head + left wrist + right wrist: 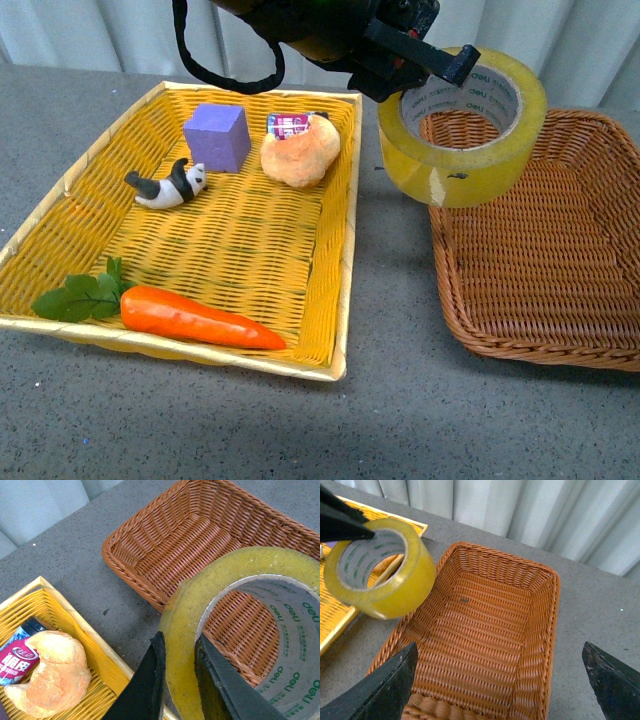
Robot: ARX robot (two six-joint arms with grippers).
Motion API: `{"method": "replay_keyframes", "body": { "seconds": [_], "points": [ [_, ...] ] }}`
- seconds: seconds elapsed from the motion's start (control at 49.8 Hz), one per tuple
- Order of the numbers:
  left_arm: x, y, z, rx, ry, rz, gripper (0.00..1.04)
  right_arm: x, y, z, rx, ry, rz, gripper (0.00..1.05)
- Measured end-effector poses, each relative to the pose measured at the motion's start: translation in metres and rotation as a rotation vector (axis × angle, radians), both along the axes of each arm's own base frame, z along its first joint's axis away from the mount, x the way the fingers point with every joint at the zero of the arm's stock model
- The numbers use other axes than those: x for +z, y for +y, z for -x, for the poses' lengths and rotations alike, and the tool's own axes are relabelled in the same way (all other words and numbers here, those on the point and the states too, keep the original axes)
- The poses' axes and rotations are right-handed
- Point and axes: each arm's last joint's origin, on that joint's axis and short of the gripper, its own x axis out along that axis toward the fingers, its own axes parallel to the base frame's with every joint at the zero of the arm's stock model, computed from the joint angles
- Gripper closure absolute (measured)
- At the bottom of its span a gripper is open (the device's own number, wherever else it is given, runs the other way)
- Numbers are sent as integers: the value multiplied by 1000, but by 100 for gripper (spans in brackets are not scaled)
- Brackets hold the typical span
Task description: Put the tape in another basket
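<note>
The tape is clamped by its wall between the jaws of the left gripper and held above the far left corner of the brown basket.

Translucent yellow tape, white core with green lettering. Reddish-brown woven wicker basket. Bright yellow woven tray. Purple cube. Black-and-white panda. Orange carrot, green leaves. Pale orange bun. Pink-and-blue packet. Black left pincer. Grey speckled tabletop. Pale pleated curtain.
</note>
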Motion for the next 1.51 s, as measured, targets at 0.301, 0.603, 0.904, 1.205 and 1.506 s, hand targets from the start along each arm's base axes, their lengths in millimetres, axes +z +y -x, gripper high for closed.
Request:
{"method": "replay_keyframes", "body": {
  "seconds": [0.301, 0.603, 0.904, 1.205, 1.506],
  "points": [
    [0, 0, 0, 0, 0, 0, 91, 7, 15, -75, 59, 158, -68, 9],
    [0, 0, 0, 0, 0, 0, 91, 1, 43, -108, 155, 258, -51, 9],
    [0, 0, 0, 0, 0, 0, 91, -14, 59, -127, 153, 303, -14, 9],
    [0, 0, 0, 2, -1, -2, 91, -24, 60, -140, 121, 329, -34, 9],
    [0, 0, 0, 1, -1, -2, 91, -25, 65, -146, 87, 363, -83, 34]
  ]
}}
